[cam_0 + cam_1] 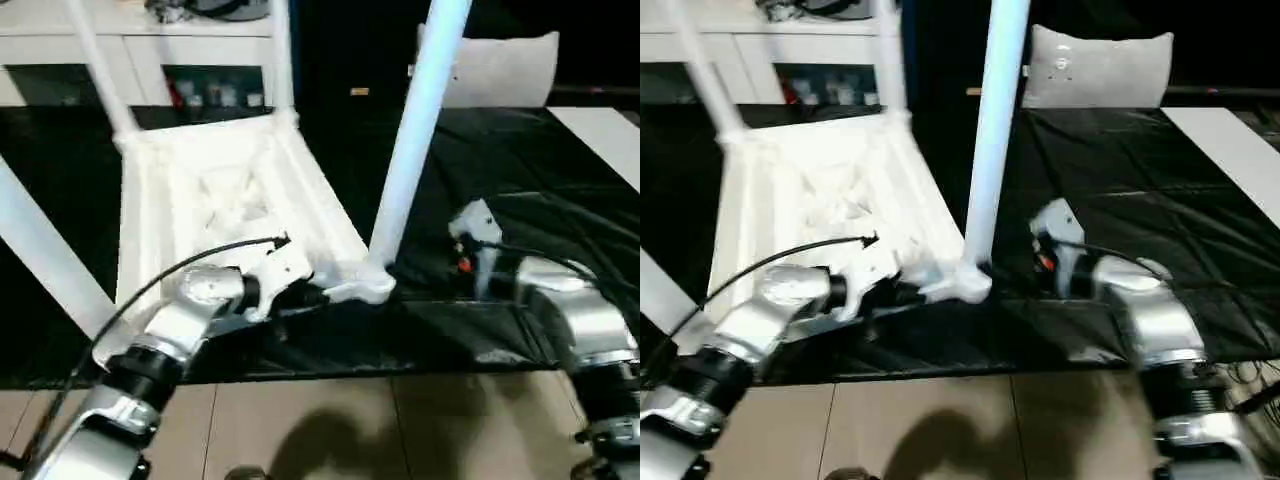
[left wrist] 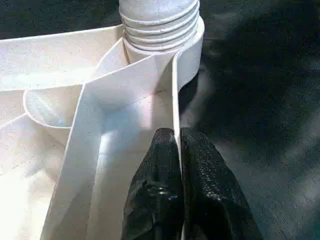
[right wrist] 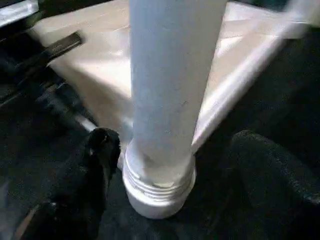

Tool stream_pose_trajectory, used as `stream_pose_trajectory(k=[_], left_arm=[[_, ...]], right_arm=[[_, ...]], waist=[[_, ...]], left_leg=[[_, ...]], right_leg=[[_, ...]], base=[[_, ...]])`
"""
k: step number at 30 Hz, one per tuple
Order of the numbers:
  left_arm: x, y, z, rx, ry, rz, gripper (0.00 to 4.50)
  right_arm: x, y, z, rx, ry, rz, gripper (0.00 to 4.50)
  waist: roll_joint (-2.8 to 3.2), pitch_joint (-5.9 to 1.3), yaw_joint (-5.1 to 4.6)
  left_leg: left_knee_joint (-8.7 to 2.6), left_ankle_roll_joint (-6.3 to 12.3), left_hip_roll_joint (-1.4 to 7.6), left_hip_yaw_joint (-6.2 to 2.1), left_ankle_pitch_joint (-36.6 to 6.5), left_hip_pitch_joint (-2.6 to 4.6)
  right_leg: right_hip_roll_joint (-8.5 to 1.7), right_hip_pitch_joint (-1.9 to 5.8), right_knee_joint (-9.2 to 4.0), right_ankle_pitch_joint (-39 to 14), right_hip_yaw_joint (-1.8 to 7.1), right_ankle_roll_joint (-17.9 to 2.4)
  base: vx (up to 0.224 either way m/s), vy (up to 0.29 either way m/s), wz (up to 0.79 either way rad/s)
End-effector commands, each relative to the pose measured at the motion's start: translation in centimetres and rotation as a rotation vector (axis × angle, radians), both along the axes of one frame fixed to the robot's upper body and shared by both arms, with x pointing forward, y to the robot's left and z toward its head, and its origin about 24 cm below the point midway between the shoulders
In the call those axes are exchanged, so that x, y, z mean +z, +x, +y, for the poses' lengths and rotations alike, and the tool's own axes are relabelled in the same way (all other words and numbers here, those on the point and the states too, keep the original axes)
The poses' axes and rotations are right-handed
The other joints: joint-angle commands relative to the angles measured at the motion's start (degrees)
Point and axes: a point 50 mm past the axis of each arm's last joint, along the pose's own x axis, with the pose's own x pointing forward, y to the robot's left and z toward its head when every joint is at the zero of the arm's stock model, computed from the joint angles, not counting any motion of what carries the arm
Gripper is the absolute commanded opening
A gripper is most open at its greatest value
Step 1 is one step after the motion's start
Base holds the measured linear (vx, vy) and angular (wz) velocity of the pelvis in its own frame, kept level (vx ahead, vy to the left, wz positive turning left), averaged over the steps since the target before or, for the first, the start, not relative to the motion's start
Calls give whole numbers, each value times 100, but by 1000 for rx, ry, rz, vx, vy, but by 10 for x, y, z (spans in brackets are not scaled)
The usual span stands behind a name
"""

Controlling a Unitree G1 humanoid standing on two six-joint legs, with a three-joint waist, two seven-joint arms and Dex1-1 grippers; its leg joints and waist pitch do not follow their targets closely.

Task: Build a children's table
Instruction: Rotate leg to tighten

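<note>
The children's table lies upside down on a black mat, its ribbed white top (image 1: 230, 200) facing up. Its legs stand in the corner sockets; the near right leg (image 1: 415, 130) rises tall and slightly tilted, its threaded base (image 3: 160, 185) seated in the corner socket (image 2: 160, 25). My left gripper (image 2: 177, 137) is shut on the top's thin side rim (image 2: 175, 90), just short of that corner. My right gripper (image 3: 180, 155) is open, with one black finger (image 3: 102, 150) close beside the leg's base and the other (image 3: 260, 155) well apart from it.
A white cabinet (image 1: 150, 60) stands behind the table and a pale grey cushion (image 1: 1100, 65) lies at the back right. The black mat (image 1: 520, 170) ends at a tiled floor (image 1: 350, 420) near me. A white strip (image 1: 610, 140) lies at the far right.
</note>
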Motion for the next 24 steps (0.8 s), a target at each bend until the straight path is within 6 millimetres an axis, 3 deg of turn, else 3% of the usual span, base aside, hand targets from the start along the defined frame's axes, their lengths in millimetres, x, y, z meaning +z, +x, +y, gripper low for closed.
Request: stream_pose_trajectory(k=[1, 3, 4, 6, 7, 9, 11, 17, 20, 24], left_arm=[[2, -6, -9, -114, -24, 11, 0], [2, -9, -6, -199, 13, 24, 0], [2, -9, -6, -199, 13, 24, 0], [2, -12, -4, -248, 33, 31, 0], [3, -16, -4, -314, 47, 46, 0], [3, -19, -4, -354, 55, 53, 0], [3, -22, -4, -390, 79, 54, 0], [-1, -22, -2, -408, 127, 40, 0], [-1, -21, 1, -394, 131, 46, 0], [-3, -21, 4, -385, 133, 53, 0]], right_arm=[[-2, -4, -1, 67, -5, 22, 389], [-1, -5, -3, 136, -11, 30, 364], [-1, -5, -3, 136, -11, 30, 356], [-1, -5, -2, 176, -16, 41, 356], [-2, -8, 0, 234, -7, 74, 340], [-3, -11, 3, 274, -7, 93, 324], [-5, -12, 6, 302, -4, 102, 304], [-9, -15, 11, 359, 21, 140, 264], [-11, -17, 10, 377, 37, 171, 224], [-13, -21, 8, 388, 51, 201, 207]], waist=[[-116, -411, 29], [-165, -412, 44], [-135, -406, 66], [-135, -401, 104], [-175, -392, 133], [-160, -392, 151], [-186, -387, 172], [-200, -385, 196], [-208, -390, 213], [-204, -395, 226]], left_leg=[[-316, 456, 170, -22, -627, -11], [-307, 492, 176, -16, -613, -5], [-313, 480, 187, -14, -620, 7], [-312, 446, 196, -18, -687, 16], [-320, 437, 196, -17, -738, 16], [-328, 395, 214, -21, -804, 32], [-337, 341, 221, -30, -884, 28], [-352, 242, 220, -38, -1022, 37], [-350, 222, 216, -37, -1048, 47], [-348, 202, 216, -39, -1026, 46]], right_leg=[[-451, 339, -368, -1097, 318, -861], [-450, 323, -360, -1071, 311, -926], [-451, 316, -359, -1097, 316, -963], [-456, 307, -366, -1153, 315, -973], [-460, 313, -363, -1246, 315, -956], [-463, 294, -368, -1296, 318, -951], [-469, 299, -363, -1338, 319, -956], [-476, 300, -395, -1505, 324, -859], [-472, 306, -389, -1461, 322, -892], [-469, 305, -385, -1453, 323, -894]], base=[[0, 0, 0], [0, 0, 0], [0, 0, 0], [0, 0, 0], [0, 0, 0], [0, 0, 0], [0, 0, 0], [0, 0, 0], [0, 0, 0], [0, 0, 0]])
